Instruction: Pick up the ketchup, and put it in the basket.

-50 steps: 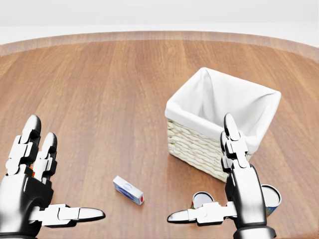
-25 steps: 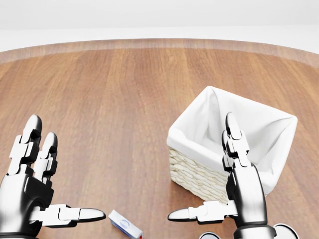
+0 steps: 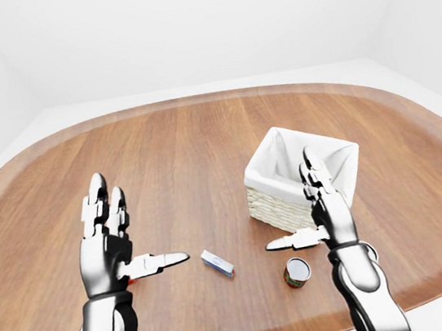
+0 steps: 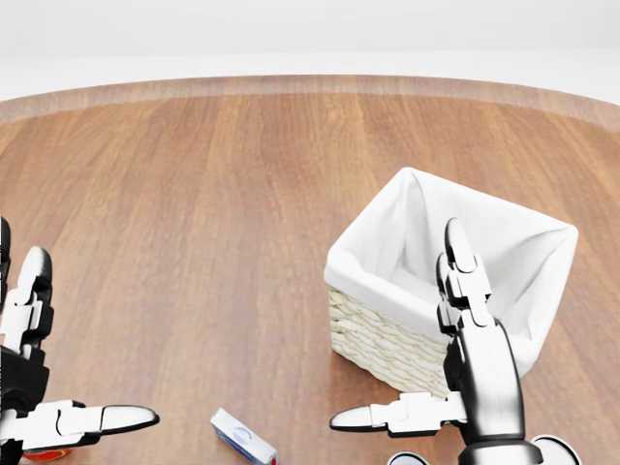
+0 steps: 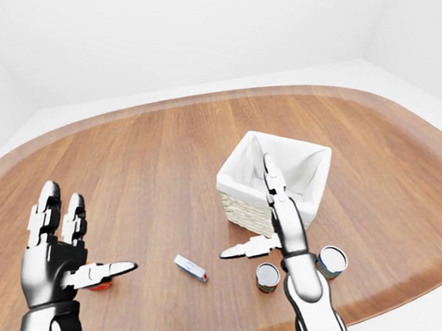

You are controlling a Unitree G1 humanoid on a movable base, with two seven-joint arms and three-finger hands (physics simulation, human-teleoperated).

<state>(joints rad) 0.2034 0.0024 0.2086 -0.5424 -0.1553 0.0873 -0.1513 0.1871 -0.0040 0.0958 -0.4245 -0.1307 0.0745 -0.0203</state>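
A small red thing, seemingly the ketchup (image 5: 100,286), sits on the table just under my left hand's thumb, mostly hidden; a sliver of it shows at the bottom left of the head view (image 4: 44,451). The wicker basket (image 3: 280,206) with a white cloth liner stands right of centre, empty as far as I can see. My left hand (image 5: 90,233) is open, fingers up, above the red thing. My right hand (image 3: 292,202) is open and empty, held in front of the basket's near side.
A small white and blue box (image 3: 217,263) lies between the hands. Two cans (image 5: 267,277) (image 5: 331,261) stand near the right hand, below the basket in the picture. The oval wooden table's (image 3: 160,141) near edge runs just below the hands.
The view first shifted, and the basket, box and cans slid down the picture. Then my left hand moved left and down in the head view. The right hand has hardly moved.
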